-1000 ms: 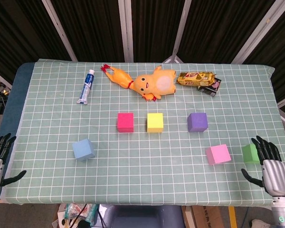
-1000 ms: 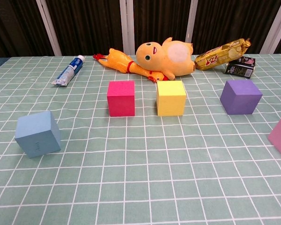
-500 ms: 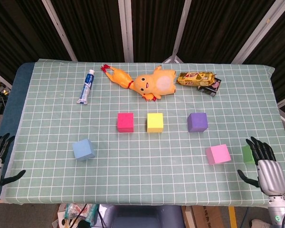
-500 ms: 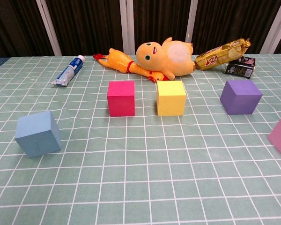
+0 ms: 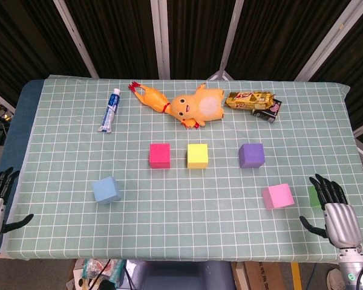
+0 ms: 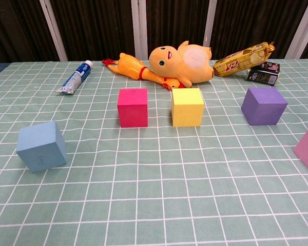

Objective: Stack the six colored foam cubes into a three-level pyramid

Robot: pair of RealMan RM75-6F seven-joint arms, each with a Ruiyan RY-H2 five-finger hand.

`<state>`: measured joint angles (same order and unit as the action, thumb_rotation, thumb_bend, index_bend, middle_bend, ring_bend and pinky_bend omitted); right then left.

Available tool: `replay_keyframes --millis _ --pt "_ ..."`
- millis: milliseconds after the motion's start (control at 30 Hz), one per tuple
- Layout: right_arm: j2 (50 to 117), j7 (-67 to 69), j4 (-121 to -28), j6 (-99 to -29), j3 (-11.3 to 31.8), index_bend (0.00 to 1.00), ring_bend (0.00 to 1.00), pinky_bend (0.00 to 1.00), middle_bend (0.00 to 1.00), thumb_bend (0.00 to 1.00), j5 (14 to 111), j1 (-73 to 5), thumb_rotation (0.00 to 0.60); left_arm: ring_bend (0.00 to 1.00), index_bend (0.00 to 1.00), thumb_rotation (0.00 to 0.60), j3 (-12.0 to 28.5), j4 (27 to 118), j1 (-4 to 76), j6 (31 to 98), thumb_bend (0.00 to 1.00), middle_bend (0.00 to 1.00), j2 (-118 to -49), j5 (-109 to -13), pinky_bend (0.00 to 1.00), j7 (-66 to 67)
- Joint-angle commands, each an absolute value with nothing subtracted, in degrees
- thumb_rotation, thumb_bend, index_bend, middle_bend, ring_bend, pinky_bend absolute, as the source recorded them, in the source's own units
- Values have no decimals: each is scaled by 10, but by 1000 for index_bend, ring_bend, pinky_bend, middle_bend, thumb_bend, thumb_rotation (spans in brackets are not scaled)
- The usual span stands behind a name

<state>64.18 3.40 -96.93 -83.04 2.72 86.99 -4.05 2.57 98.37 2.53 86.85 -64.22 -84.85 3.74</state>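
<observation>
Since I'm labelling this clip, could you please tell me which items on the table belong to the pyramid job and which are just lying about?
For the job: blue foam cube, red foam cube, yellow foam cube, purple foam cube, pink foam cube, green foam cube.

Lying about: white-and-blue toothpaste tube, rubber chicken toy, orange plush toy, gold snack packet, small dark carton.

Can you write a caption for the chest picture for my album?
Red cube, yellow cube, purple cube and blue cube wait unstacked.
</observation>
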Motion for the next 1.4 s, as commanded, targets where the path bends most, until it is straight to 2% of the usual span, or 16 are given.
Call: replay_keyframes --millis 33,167,300,700,1000,1167,1400 --pt "645 29 -962 -836 29 0 0 0 0 274 876 -42 600 0 0 600 31 994 28 868 48 0 -644 -842 16 46" --pt "651 21 -953 -845 29 0 0 0 0 274 885 -42 600 0 0 600 42 1032 41 845 48 0 -638 -815 16 72" --pt "656 19 -951 -841 29 0 0 0 0 273 881 -44 600 0 0 600 74 1083 77 807 48 12 -633 -772 18 117" --pt "654 25 -959 -827 33 0 0 0 0 274 862 -48 600 0 0 600 179 1168 247 687 71 66 -664 -567 18 316" --pt "651 41 -961 -827 35 0 0 0 0 274 858 -48 600 0 0 600 224 1144 369 666 71 123 -721 -402 20 421" --pt "648 50 -963 -825 35 0 0 0 0 274 856 -48 600 1 0 600 249 1086 449 648 93 171 -765 -291 38 466" --pt "645 58 -966 -821 36 0 0 0 0 274 851 -49 600 1 0 600 251 1021 537 645 100 188 -811 -200 38 518"
